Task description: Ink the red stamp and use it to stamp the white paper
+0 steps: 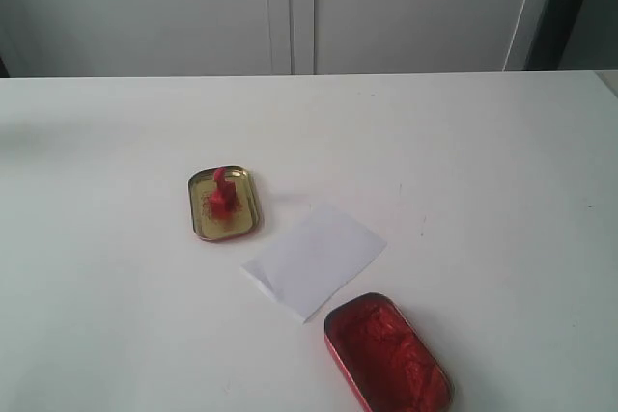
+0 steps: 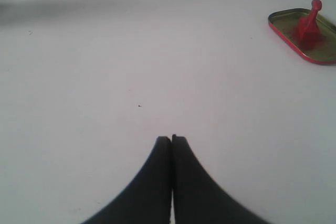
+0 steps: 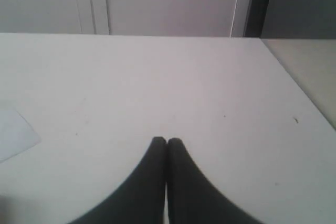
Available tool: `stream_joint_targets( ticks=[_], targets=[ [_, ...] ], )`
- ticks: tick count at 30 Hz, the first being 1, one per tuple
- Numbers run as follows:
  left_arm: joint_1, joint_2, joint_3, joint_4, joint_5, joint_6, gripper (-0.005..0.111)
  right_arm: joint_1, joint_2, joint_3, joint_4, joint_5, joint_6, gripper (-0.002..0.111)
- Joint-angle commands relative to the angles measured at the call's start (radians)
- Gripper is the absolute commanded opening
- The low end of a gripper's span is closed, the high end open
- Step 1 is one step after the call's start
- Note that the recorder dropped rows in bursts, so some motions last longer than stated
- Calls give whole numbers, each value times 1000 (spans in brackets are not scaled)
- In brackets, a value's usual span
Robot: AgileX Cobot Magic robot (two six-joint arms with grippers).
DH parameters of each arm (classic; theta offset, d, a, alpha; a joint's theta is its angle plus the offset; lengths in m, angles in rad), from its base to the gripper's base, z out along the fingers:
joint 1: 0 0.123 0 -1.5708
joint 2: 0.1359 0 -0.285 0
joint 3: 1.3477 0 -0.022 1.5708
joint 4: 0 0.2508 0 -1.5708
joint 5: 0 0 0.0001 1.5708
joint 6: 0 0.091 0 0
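White tabletop point(image 1: 483, 161) under pale cabinet doors point(image 1: 406, 7): by the look of it, you have not started the job.

Your red stamp point(image 1: 221, 198) stands upright, knob up, small and bright, in the smudged gold tin point(image 1: 257, 211) just beside the white paper point(image 1: 315, 260), off its far-left corner. The open red ink tin point(image 1: 331, 335) lies just beside the paper's near edge. The paper shows no print you can make out. The left gripper point(image 2: 171, 139) and right gripper point(image 3: 166, 141) have fingers pressed together on nothing, neither touching the paper. Lifting, inking and stamping all remain.
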Motion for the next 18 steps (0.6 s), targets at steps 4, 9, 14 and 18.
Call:
stream_joint_targets(
  ticks=[4,9,14,18],
  targets=[
    [1,-4,4,0,-3,-2,0,-11,-5,5,-3,-249,1,0],
    [1,-4,4,0,-3,-2,0,-11,-5,5,-3,-369,1,0],
    [1,-4,4,0,-3,-2,0,-11,-5,5,-3,-370,1,0],
    [1,-4,4,0,-3,-2,0,-11,-5,5,-3,-370,1,0]
  ],
)
